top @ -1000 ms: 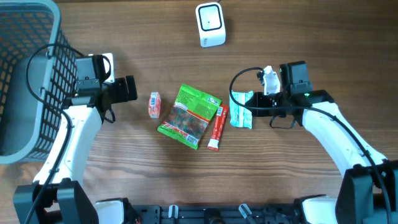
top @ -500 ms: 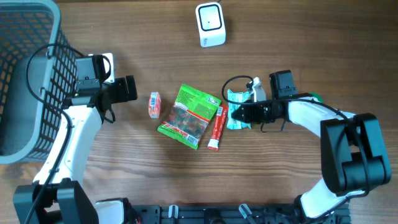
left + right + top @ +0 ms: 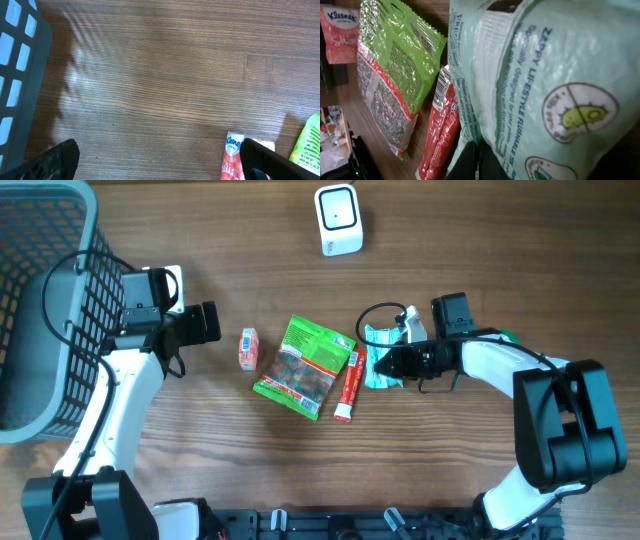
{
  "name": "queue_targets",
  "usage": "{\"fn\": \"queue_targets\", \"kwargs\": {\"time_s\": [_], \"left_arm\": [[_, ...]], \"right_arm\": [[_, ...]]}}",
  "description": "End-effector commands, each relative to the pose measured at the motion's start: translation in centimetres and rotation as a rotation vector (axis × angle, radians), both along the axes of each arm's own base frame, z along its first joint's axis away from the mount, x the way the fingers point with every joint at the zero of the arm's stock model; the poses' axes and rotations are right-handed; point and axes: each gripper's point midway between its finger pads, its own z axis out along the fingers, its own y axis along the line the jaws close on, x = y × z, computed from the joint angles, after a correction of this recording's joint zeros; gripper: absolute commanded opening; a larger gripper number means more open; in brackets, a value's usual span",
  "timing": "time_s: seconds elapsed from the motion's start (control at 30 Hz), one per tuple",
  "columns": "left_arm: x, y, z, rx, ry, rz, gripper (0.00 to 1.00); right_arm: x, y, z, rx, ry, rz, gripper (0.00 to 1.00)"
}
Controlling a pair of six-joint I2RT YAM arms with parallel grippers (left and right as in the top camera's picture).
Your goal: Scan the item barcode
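Broadly, the wooden table [image 3: 500, 240] carried everything, with a grey mesh basket [image 3: 40, 300] at its far left corner. The left arm lay beside that basket, and the left gripper [image 3: 212, 322] hovered above bare wood with its fingers spread wide, touching nothing. Across the table, the right arm reached inward, and the right gripper [image 3: 385, 366] was pressed together on the mint-green flushable wipes pack [image 3: 380, 338], pinching it at an edge. The right wrist view was just over half filled by that pack's printed face. Near the table's middle lay a green snack bag [image 3: 305, 367], tilted and flat on the wood. The wipes pack sat just right of it, well apart from the white barcode scanner [image 3: 337, 218], which stood near the far edge of the table. Between the snack bag and the wipes pack lay a narrow red stick packet [image 3: 349, 385], touching the bag's right side. A small Kleenex tissue pack [image 3: 248, 348] lay just left of the bag, close to the left gripper.
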Motion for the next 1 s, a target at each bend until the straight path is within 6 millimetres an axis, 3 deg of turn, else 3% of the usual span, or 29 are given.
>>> {"fn": "queue_targets", "kwargs": {"time_s": [0.0,0.07,0.2,0.3,0.4,0.6,0.8,0.9,0.97], "left_arm": [[0.4,0.3,1.1,0.01,-0.031,0.005,1.0],[0.4,0.3,1.1,0.01,-0.031,0.005,1.0],[0.4,0.3,1.1,0.01,-0.031,0.005,1.0],[0.4,0.3,1.1,0.01,-0.031,0.005,1.0],[0.4,0.3,1.1,0.01,-0.031,0.005,1.0],[0.4,0.3,1.1,0.01,-0.031,0.005,1.0],[0.4,0.3,1.1,0.01,-0.031,0.005,1.0],[0.4,0.3,1.1,0.01,-0.031,0.005,1.0],[0.4,0.3,1.1,0.01,-0.032,0.005,1.0]], "right_arm": [[-2.3,-2.6,-4.2,-0.178,0.096,-0.027,0.04],[-1.1,-1.6,-2.1,-0.115,0.057,-0.018,0.05],[1.2,0.7,5.0,0.044,-0.083,0.035,0.08],[1.0,0.8,6.5,0.055,-0.105,0.036,0.08],[0.2,0.7,5.6,0.049,-0.069,0.035,0.04],[-1.9,0.4,1.6,0.041,-0.013,0.034,0.04],[-2.3,0.2,-1.1,0.032,0.015,0.013,0.04],[-2.7,-1.2,-3.3,-0.066,0.049,-0.009,0.04],[-3.1,-2.3,-4.2,-0.144,0.076,-0.03,0.09]]}}
